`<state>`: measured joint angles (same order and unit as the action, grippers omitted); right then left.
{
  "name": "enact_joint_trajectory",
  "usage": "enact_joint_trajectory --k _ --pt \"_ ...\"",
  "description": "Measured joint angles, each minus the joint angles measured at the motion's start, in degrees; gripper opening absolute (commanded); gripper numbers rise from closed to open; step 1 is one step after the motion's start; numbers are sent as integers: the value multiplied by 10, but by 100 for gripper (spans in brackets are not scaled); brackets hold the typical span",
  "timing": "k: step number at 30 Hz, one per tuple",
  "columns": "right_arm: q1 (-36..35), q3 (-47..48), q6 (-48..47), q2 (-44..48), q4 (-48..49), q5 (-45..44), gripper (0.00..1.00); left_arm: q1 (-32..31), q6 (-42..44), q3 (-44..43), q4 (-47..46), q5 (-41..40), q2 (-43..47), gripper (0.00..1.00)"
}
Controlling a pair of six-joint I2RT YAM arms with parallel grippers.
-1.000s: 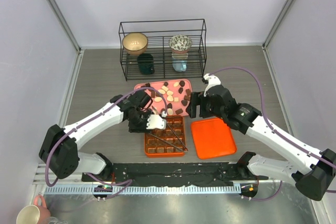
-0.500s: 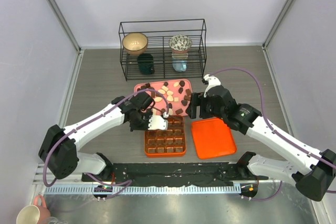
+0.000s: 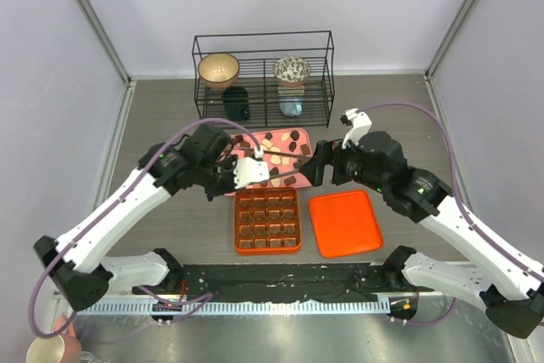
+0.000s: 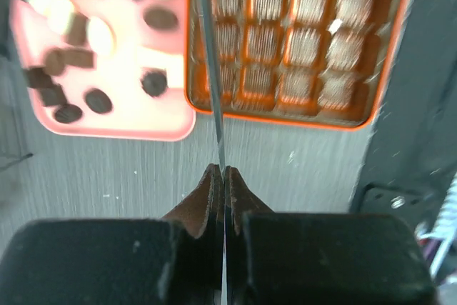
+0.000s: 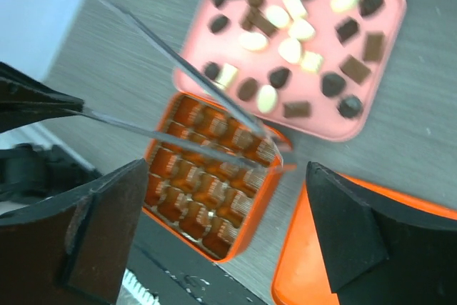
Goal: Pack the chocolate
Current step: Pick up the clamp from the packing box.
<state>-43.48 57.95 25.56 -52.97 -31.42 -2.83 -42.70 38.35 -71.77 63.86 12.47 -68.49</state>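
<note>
On the table (image 3: 161,116), the orange gridded box (image 3: 236,223) sits with every cell bare, just beside the pink tray (image 4: 128,123), where all the chocolate (image 3: 276,152) lies. My left hand (image 3: 252,171) has just clamped onto the tweezers (image 4: 209,69) and lifted them off the box. The right hand (image 3: 323,172) has spread wider and is empty. I judge picking can begin.

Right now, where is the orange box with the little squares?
In the overhead view the orange box sits mid-table toward the near edge, just in front of the pink tray and left of the orange lid.
</note>
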Motion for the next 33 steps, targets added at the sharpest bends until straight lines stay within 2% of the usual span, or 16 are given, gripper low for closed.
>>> enact_joint_trajectory --k 4,7,11,16,20,23,30,33 --pt "1 48 -18 21 1 38 100 4 -74 -47 19 39 54 1" --pt "1 82 -31 37 3 62 100 34 -122 -66 33 86 75 1" --pt "1 116 -45 57 13 95 99 76 -171 -95 56 157 65 1" --pt "1 125 -58 70 26 146 100 137 -249 -174 62 304 17 1" --pt "1 125 -65 54 36 183 100 186 -339 -212 18 437 -17 1" --pt "1 125 -71 32 50 202 100 198 -412 -201 -45 495 -19 1" --pt "14 161 -88 -45 85 233 100 198 -531 -137 -182 558 27 2" --pt "40 194 -86 -83 119 285 100 200 -558 -116 -212 574 47 2"
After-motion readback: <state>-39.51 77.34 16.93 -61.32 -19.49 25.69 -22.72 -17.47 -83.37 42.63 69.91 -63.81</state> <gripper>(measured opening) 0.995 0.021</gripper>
